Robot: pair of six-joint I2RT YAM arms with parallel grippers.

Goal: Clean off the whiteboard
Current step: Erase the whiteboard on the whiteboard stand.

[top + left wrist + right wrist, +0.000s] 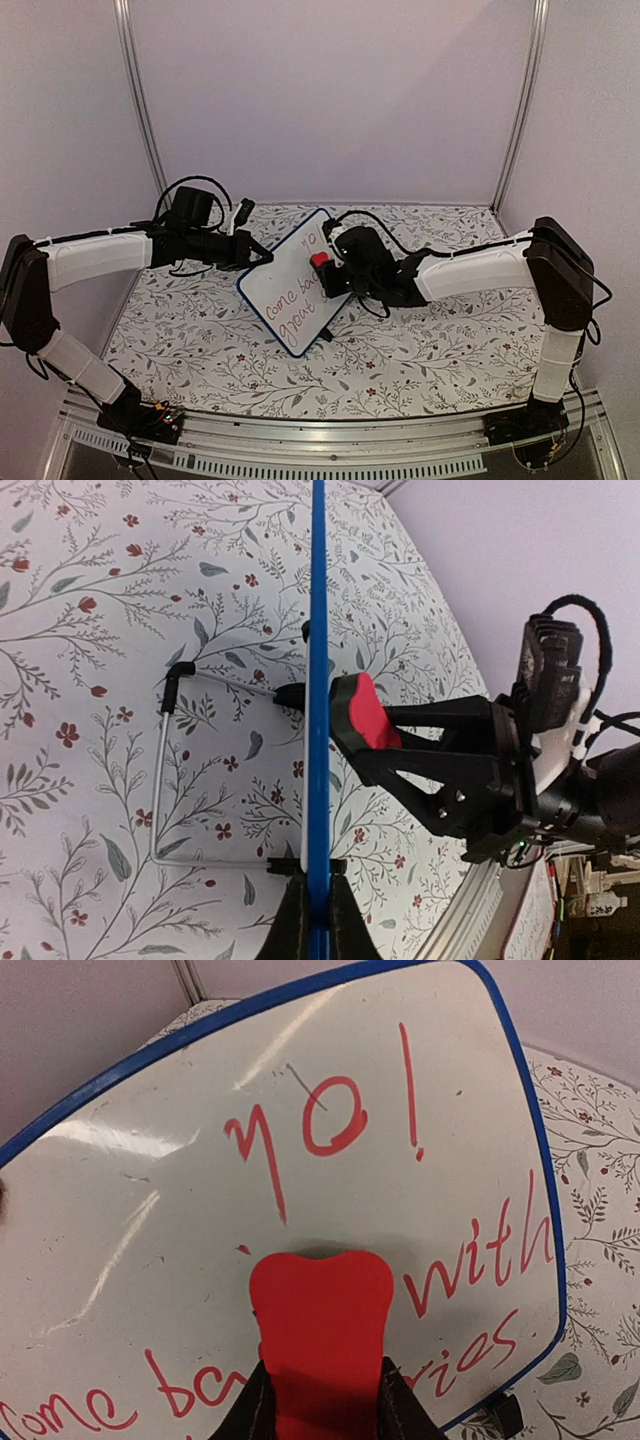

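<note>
Because my left pincer [312,920] pinches only the whiteboard [290,288] rim, my right pincer [322,1405], gripping the eraser [320,1305], could lever it loose.

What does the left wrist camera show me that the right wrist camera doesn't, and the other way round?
Left wrist only: the whiteboard seen edge-on, the left gripper shut on its rim, a wire stand on its back side, and the right gripper seen from the side.
Right wrist only: the board's face, with red handwriting above, beside and below the eraser.
Both: the red eraser held in the right gripper with its tip at the board's face, and the floral table cover.
</note>
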